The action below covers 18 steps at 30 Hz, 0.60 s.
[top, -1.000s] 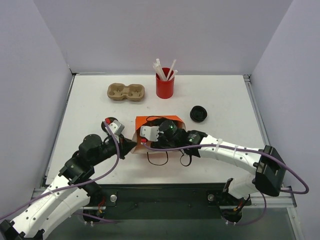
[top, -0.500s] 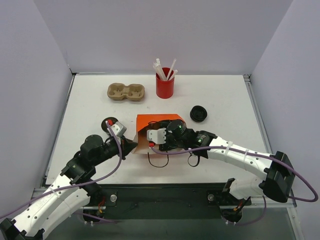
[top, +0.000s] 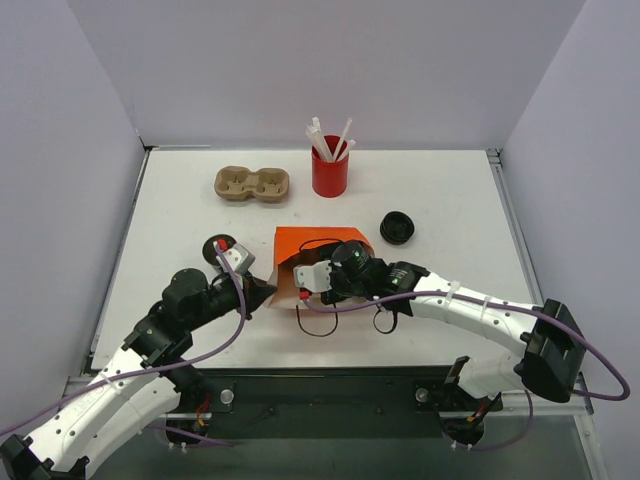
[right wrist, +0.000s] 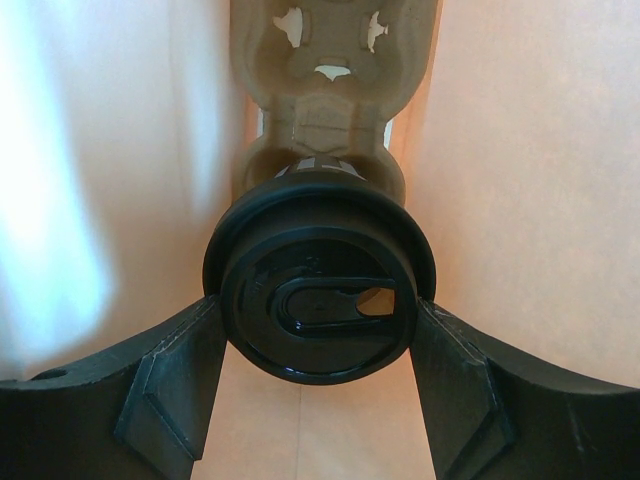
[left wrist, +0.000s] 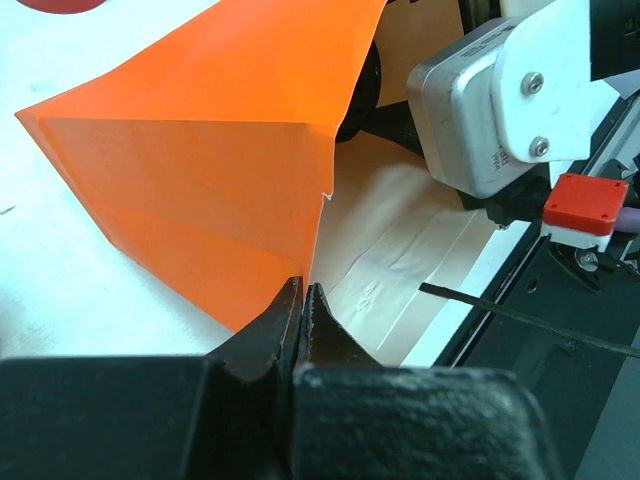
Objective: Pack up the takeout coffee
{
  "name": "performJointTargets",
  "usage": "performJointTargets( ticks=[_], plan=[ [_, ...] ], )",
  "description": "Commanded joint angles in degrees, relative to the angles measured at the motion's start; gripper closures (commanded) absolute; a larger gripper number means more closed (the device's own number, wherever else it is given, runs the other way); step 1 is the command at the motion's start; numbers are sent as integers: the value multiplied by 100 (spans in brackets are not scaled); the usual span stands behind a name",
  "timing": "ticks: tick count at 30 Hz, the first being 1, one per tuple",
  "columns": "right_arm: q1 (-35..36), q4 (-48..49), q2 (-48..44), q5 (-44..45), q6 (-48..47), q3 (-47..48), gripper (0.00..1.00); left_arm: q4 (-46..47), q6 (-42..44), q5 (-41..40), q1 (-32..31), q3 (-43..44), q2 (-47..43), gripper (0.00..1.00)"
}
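Note:
The orange paper bag (top: 318, 243) lies on its side mid-table, with its mouth toward the near edge. My left gripper (left wrist: 302, 292) is shut on the bag's lower mouth edge (left wrist: 318, 215); it also shows in the top view (top: 266, 293). My right gripper (right wrist: 318, 345) is inside the bag, shut on a dark coffee cup with a black sip-hole lid (right wrist: 318, 305), one finger on each side. A tan cardboard carrier piece (right wrist: 325, 60) shows just beyond the cup. In the top view the right wrist (top: 345, 268) hides that cup. I cannot pick out a second cup.
A tan two-hole carrier (top: 252, 184) sits at the back left. A red cup of white straws (top: 329, 170) stands behind the bag. Black lids (top: 397, 228) lie right of the bag. The bag's black cord handles (top: 318, 322) trail toward the near edge.
My right wrist has shifted a little right and nearer at the bag mouth, and more of the orange top panel shows. My left gripper has kept its hold.

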Motion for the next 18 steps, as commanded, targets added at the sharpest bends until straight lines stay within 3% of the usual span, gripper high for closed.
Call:
performJointTargets(
  ticks=[1, 18],
  plan=[
    [-62, -143, 96, 219, -165, -6, 63, 179, 28, 118, -25, 125, -54, 100],
    [-97, 174, 465, 526, -94, 56, 64, -6, 19, 171, -25, 274, -10, 100]
  ],
)
